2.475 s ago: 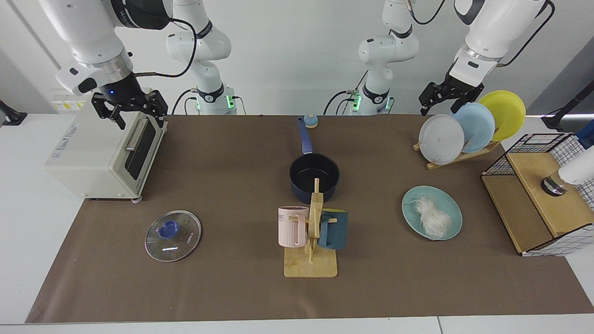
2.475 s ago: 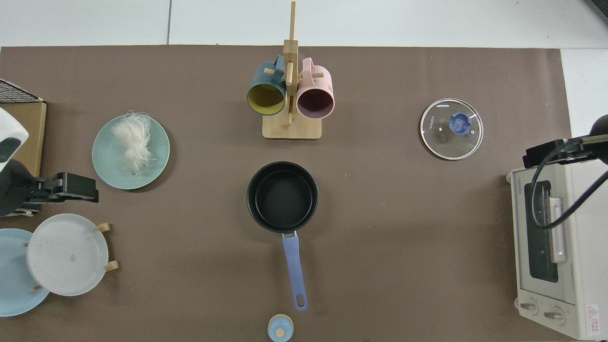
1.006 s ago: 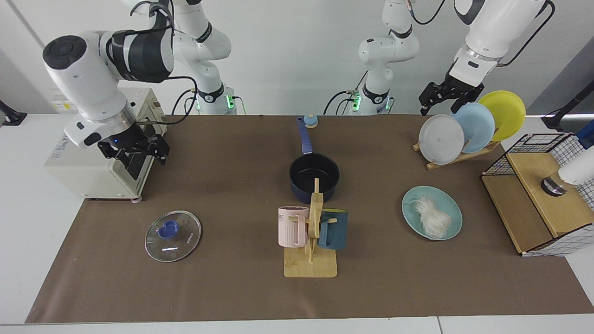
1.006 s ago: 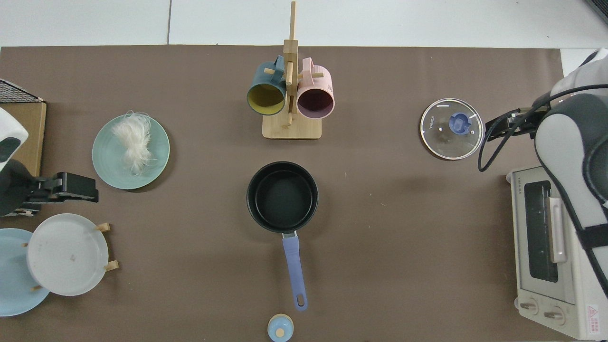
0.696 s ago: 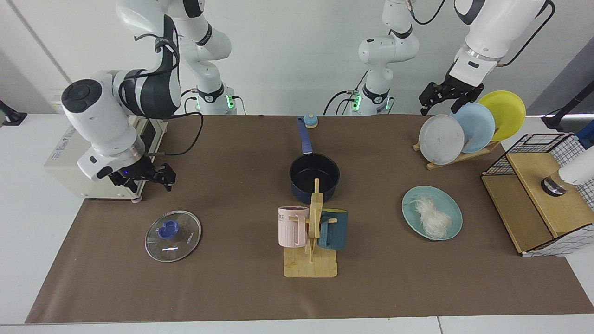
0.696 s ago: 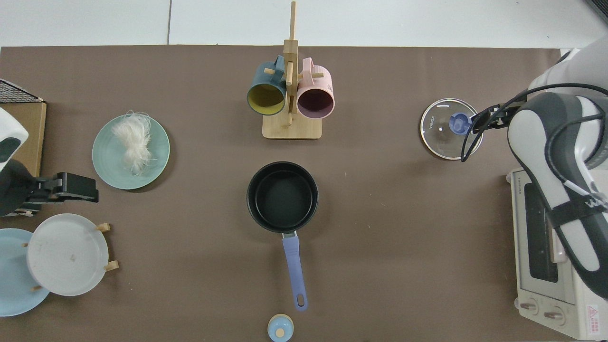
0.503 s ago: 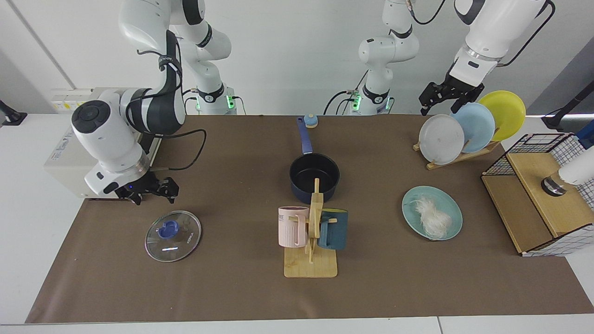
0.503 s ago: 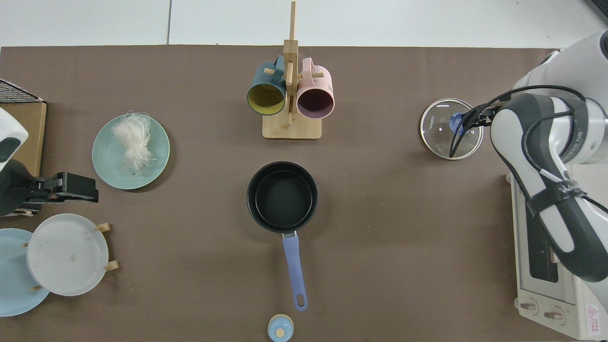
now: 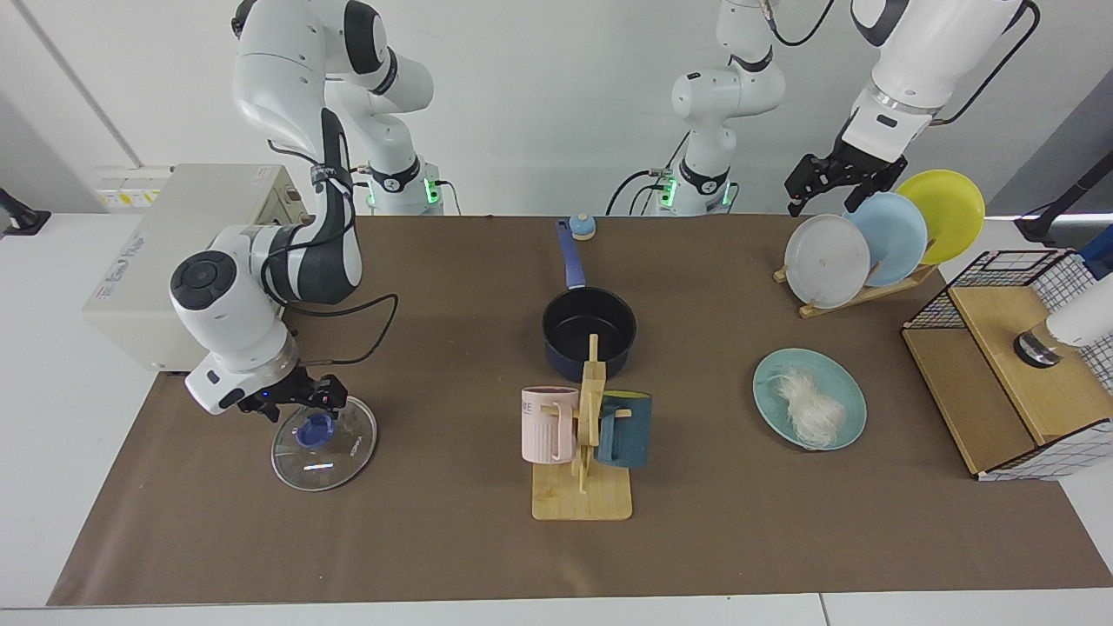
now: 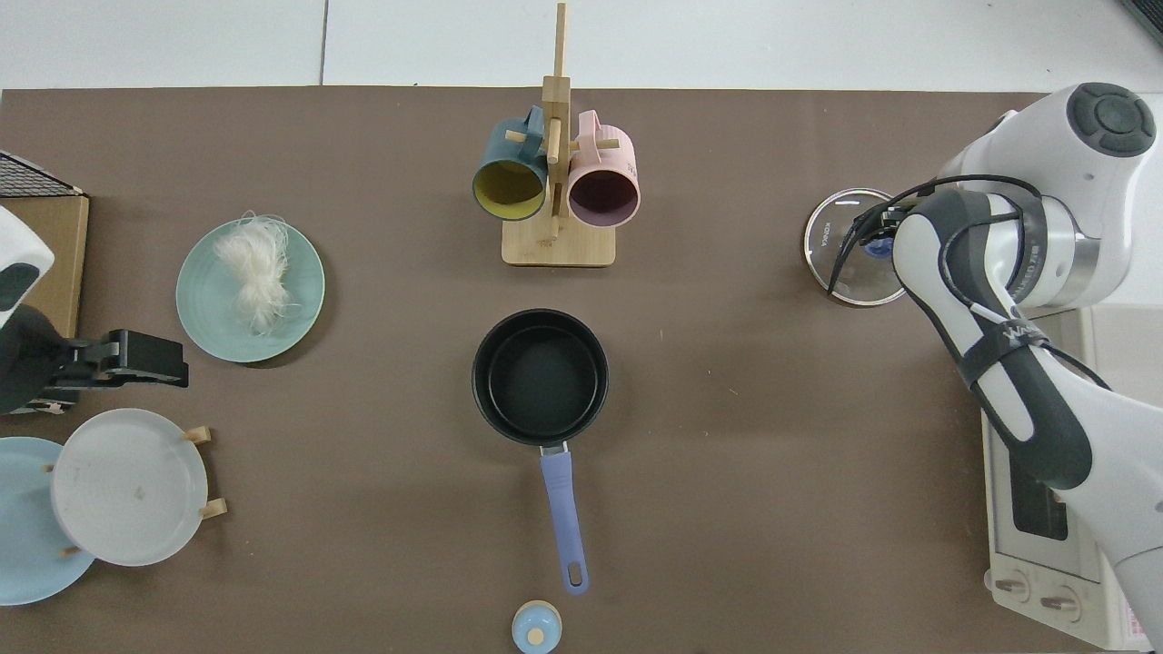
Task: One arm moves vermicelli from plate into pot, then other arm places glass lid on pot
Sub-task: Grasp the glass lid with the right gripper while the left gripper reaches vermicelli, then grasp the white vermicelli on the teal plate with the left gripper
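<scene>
Our right hand (image 9: 300,407) hovers spread-fingered just above the round clear glass lid (image 9: 323,442) – flat on the brown surface (image 9: 435,539). The white vermicelli tangle (image 9: 810,406) lies on the teal-green plate (image 9: 848,426). Our left hand (image 9: 830,187) waits, fingers apart, above the plate rack (image 9: 861,296).

Pretty bright, even lighting overall, seemingly from overhead. Soft, blurry-edged shadows are thrown on the brown mat (image 9: 435,539) beside the pot (image 9: 589,332), the teal plate (image 10: 209,313) and the mug rack (image 9: 584,435). A small white glare streak is seen on the glass lid (image 9: 335,456) in the facing view. No motion blur is noticed anywhere. Straight table edges are rendered slightly bowed near the facing view's corners. The white wall (image 9: 539,96) is lit evenly, with nothing washed out.
</scene>
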Controlling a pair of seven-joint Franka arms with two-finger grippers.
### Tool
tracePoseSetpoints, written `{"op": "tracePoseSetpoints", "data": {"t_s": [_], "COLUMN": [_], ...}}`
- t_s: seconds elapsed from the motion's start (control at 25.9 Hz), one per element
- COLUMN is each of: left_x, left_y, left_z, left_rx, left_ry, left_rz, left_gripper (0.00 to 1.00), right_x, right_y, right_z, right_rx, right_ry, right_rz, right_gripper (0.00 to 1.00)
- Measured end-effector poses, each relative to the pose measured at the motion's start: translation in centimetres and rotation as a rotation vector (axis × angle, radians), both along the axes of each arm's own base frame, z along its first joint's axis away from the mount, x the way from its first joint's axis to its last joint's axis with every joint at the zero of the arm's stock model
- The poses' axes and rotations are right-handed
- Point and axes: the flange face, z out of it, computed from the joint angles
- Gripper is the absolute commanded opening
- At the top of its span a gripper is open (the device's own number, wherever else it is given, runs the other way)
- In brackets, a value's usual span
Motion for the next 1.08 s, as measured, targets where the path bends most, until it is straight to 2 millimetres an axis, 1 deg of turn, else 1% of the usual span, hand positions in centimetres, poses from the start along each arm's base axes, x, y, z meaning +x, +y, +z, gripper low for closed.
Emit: {"op": "tracePoseSetpoints", "data": {"t_s": [0.12,0.23,0.35,0.46,0.54,0.62,0.73,0.85,0.93,1.08], "left_x": [0.0,0.0,0.0,0.2,0.8,1.8,4.1,7.1,9.0,11.7], "left_y": [0.0,0.0,0.6,1.1,1.3,1.7,3.1,4.8,5.5,6.2], "left_z": [0.0,0.0,0.0,-0.1,-0.5,-1.6,-4.5,-8.6,-11.5,-17.0], "left_rx": [0.000,0.000,0.021,0.031,0.030,0.028,0.020,0.012,0.007,-0.003], "left_ry": [0.000,0.000,-0.001,-0.007,-0.035,-0.067,-0.098,-0.127,-0.135,-0.138], "left_rz": [0.000,0.000,0.005,0.011,0.016,0.023,0.048,0.085,0.117,0.167], "left_gripper": [1.00,1.00,1.00,1.00,1.00,1.00,1.00,1.00,1.00,1.00], "right_x": [0.3,0.4,0.5,0.6,0.7,0.7,0.7,0.8,0.8,0.8], "right_y": [0.3,1.1,1.6,1.7,1.6,1.6,1.6,1.5,1.5,1.3], "right_z": [-0.2,-0.7,-1.2,-1.5,-1.7,-1.9,-2.2,-2.5,-2.5,-2.6], "right_rx": [0.008,0.037,0.075,0.090,0.088,0.087,0.086,0.075,0.059,0.022], "right_ry": [-0.024,-0.024,-0.022,-0.028,-0.035,-0.037,-0.036,-0.037,-0.039,-0.047], "right_rz": [-0.001,-0.009,-0.025,-0.034,-0.036,-0.037,-0.037,-0.028,-0.008,0.021], "right_gripper": [1.00,1.00,1.00,1.00,1.00,1.00,1.00,1.00,1.00,1.00]}}
